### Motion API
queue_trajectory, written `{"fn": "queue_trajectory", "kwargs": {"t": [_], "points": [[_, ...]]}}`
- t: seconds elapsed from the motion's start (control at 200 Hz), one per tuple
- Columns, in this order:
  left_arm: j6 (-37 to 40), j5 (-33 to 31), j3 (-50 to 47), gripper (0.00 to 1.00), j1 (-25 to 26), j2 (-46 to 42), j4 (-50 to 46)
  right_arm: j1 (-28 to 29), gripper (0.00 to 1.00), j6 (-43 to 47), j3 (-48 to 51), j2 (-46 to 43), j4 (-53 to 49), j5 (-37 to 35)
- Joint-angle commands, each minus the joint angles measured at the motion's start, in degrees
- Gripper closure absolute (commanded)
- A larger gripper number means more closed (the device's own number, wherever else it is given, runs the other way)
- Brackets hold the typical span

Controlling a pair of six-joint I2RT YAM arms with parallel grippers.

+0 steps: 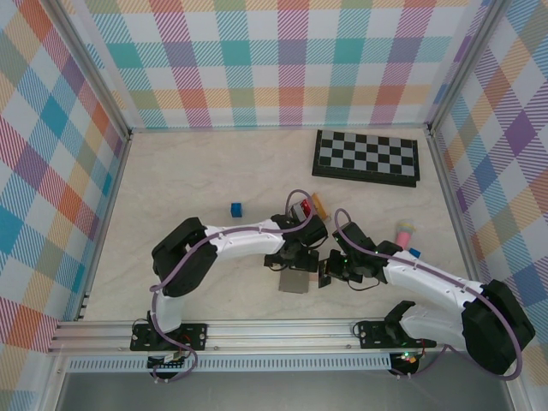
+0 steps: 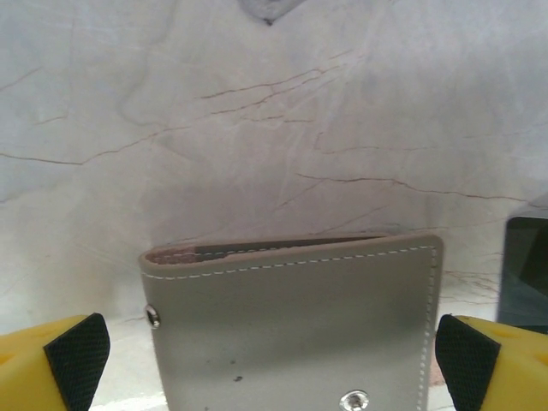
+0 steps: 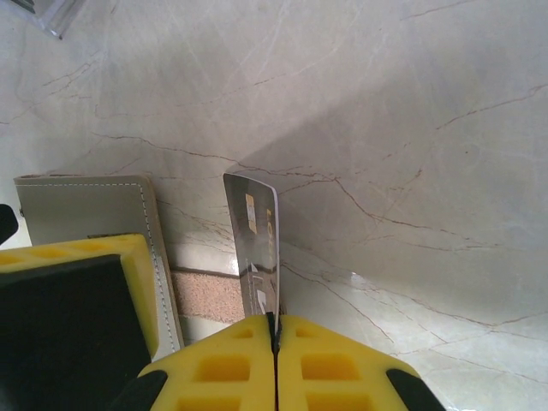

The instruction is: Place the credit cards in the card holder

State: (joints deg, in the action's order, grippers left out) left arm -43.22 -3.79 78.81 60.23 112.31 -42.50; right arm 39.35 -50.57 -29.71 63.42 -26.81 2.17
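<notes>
The grey card holder (image 2: 291,325) lies flat and folded on the table, its stitched edge and snap studs facing up. My left gripper (image 2: 274,364) stands open over it, one black-padded finger (image 2: 77,360) a little off its left side and the other close by its right edge. In the top view the holder (image 1: 295,282) sits just below the left gripper (image 1: 294,259). My right gripper (image 3: 275,330) is shut on a black credit card (image 3: 257,248) with yellow marks, held on edge just right of the holder (image 3: 86,210). That card's edge (image 2: 524,274) shows beside the holder.
A small clear rack of coloured cards (image 1: 308,208) stands behind the left wrist. A chessboard (image 1: 366,157) lies at the back right. A blue cube (image 1: 236,209) sits to the left, and a pink and yellow object (image 1: 402,231) to the right.
</notes>
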Motion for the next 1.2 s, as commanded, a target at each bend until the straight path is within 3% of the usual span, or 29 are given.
{"fn": "queue_trajectory", "kwargs": {"t": [0.0,0.3,0.805,1.2], "points": [[1.44,-1.37,1.66,0.0,0.68,1.41,-3.86,-0.42,0.94,-0.41,1.85,1.31,-1.5,-1.91],[1.55,3.6,0.8,0.0,0.68,-0.42,1.82,-0.56,0.94,-0.32,1.85,2.48,-1.25,-2.0],[1.38,-2.76,2.7,0.0,0.68,3.09,-6.46,-0.77,0.93,-0.32,1.53,3.17,-1.97,-2.66],[1.32,-4.83,0.85,0.02,0.6,-5.39,-7.02,-0.95,0.94,-0.37,-0.53,5.35,-4.36,-4.81]]}}
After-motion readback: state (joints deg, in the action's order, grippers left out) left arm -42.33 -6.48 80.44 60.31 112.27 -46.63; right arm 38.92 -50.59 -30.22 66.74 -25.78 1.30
